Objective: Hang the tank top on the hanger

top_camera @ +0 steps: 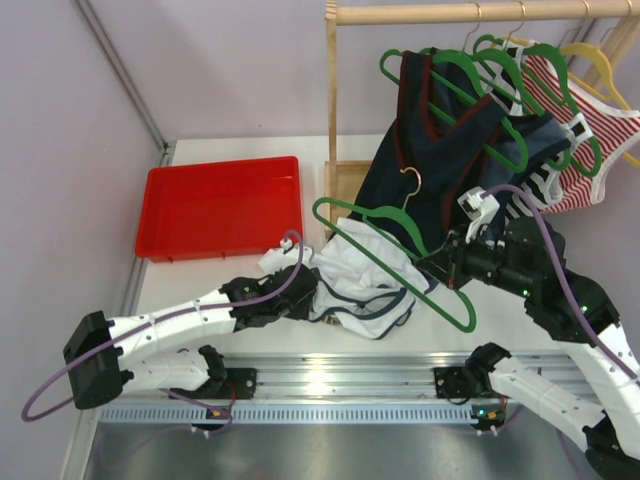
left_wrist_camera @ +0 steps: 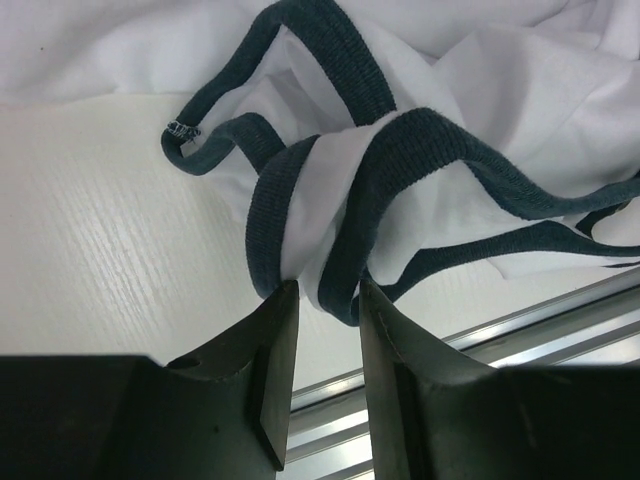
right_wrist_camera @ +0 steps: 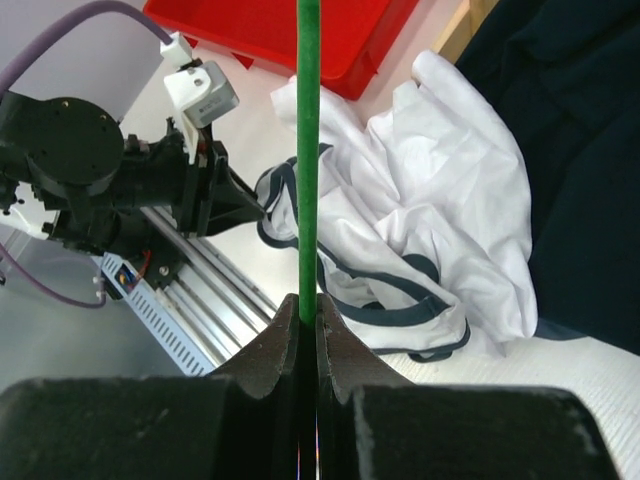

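the left pincer is nearly closed, closing on a navy-trimmed fold of the tank top, crumpled on the bench near centre; the right pincer clamps the hanger just above it; only the hanger is grasped; no strap is on the hanger yet.

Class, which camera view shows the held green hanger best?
Top external: nearly the whole hanger shows, hook and both shoulders. Right wrist shows only one bar of it pinched in the right gripper. Left wrist shows none of it.
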`<state>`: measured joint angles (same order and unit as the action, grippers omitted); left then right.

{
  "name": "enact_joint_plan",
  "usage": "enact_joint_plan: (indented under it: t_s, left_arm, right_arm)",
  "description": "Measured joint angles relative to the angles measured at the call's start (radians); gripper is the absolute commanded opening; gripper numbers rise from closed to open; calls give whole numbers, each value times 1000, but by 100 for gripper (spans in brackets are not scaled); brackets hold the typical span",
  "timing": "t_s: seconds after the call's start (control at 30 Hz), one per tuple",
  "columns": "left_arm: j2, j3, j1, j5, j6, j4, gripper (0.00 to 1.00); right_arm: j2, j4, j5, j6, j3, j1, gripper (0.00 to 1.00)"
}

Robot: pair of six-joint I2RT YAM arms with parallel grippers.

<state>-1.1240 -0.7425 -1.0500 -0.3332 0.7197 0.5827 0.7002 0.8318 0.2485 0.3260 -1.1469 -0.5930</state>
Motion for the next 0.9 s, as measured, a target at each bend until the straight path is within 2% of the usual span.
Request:
enact_joint_plan:
  t_s: [0.53,0.73,0.9]
  left_arm:
    - [-33,0,-11,-8,-42,-48,30]
    - [-33,0,-11,-32,-58,-48,2]
    - [-32,0,-11,-50,-72,-48,0]
  right_arm:
    - [-23,163,-8,-10,-76,0,0]
    - [-36,213,-1,-11,-99,0,0]
    - [-39,261,31,-17,-99,0,0]
